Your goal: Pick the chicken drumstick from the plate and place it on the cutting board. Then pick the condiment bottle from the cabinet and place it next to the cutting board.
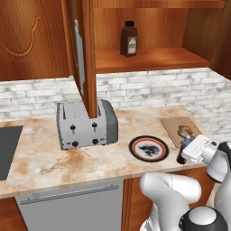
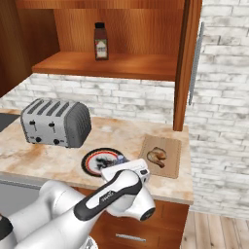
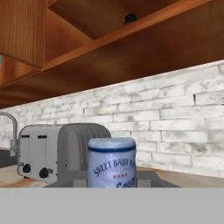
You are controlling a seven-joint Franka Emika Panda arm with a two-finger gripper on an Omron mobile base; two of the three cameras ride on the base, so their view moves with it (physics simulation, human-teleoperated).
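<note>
Marbled beige stone forms the counter (image 1: 45,158), backed by a pale brick wall and overhung by the reddish-brown cabinet (image 1: 149,58). At the counter's front edge the gripper (image 1: 182,155) is held low, closed on the condiment bottle (image 3: 112,162), whose pale label is seen close up in the hand view between the fingers. Just behind the gripper lies the cutting board (image 2: 163,155), and the chicken drumstick (image 2: 156,155) is resting on it. Immediately to the gripper's left the plate (image 1: 149,148) is set on the counter, its patterned centre uncovered. Farther left of the gripper a grey four-slot toaster (image 1: 85,125) is placed. High above, on the cabinet shelf, a taller brown bottle with a black cap (image 1: 129,39) is left standing, with the plank door (image 1: 83,54) swung open.
</note>
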